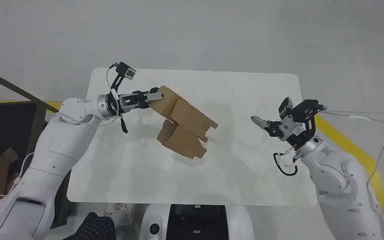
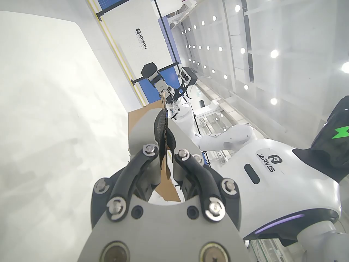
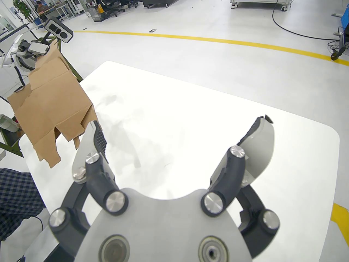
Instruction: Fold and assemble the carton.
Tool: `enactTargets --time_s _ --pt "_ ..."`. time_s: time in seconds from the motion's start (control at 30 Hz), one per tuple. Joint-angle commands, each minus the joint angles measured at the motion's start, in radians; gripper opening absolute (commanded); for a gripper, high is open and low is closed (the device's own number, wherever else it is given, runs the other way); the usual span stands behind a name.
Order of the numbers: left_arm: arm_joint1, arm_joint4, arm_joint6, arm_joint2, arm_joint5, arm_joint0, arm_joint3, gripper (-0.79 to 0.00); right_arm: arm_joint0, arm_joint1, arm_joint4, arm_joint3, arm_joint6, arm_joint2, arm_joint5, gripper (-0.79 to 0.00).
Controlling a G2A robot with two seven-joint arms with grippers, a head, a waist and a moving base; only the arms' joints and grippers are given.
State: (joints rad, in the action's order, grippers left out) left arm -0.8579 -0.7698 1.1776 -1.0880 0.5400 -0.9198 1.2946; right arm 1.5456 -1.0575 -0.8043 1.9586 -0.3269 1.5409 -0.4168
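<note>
Top view: sits above the arms and looks straight down, far enough off to take in the whole white table (image 1: 240,174), the carton (image 1: 183,123) and both arms.

Left wrist view: rides close behind the left gripper (image 2: 163,129), looks along it past the table edge, tilted up to the ceiling, and across to the right arm (image 2: 161,83) well beyond.

Right wrist view: rides close behind the right gripper (image 3: 180,124), looks low over the table toward the carton and left gripper at the far side.

Share the table and carton; face each other across it.
</note>
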Motion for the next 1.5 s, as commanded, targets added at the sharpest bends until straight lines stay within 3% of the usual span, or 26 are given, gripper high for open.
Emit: enactTargets --time_s 0.0,0.47,0.6,0.73,0.97,1.17,1.47 --pt "0.000 0.000 0.000 0.000 0.000 0.000 0.000 -0.785 0.000 0.000 0.000 0.000 0.000 0.000 0.000 0.000" --pt "0.000 0.000 0.000 0.000 0.000 0.000 0.000 -0.785 0.000 0.000 0.000 0.000 0.000 0.000 0.000 0.000" --pt "0.000 0.000 0.000 0.000 0.000 0.000 0.000 -0.785 0.011 -0.001 0.061 -0.022 -0.008 -0.006 -0.016 0.000" --pt "0.000 0.000 0.000 0.000 0.000 0.000 0.000 -0.785 0.008 -0.001 0.319 -0.060 -0.060 -0.031 -0.148 0.000" --pt "0.000 0.000 0.000 0.000 0.000 0.000 0.000 -0.785 0.000 0.004 0.687 -0.093 -0.245 -0.099 -0.220 0.000" --pt "0.000 0.000 0.000 0.000 0.000 0.000 0.000 -0.785 -0.015 0.000 0.996 -0.151 -0.372 -0.214 -0.174 0.000" --pt "0.000 0.000 0.000 0.000 0.000 0.000 0.000 -0.785 -0.100 -0.020 1.199 -0.248 -0.467 -0.349 -0.124 0.000"
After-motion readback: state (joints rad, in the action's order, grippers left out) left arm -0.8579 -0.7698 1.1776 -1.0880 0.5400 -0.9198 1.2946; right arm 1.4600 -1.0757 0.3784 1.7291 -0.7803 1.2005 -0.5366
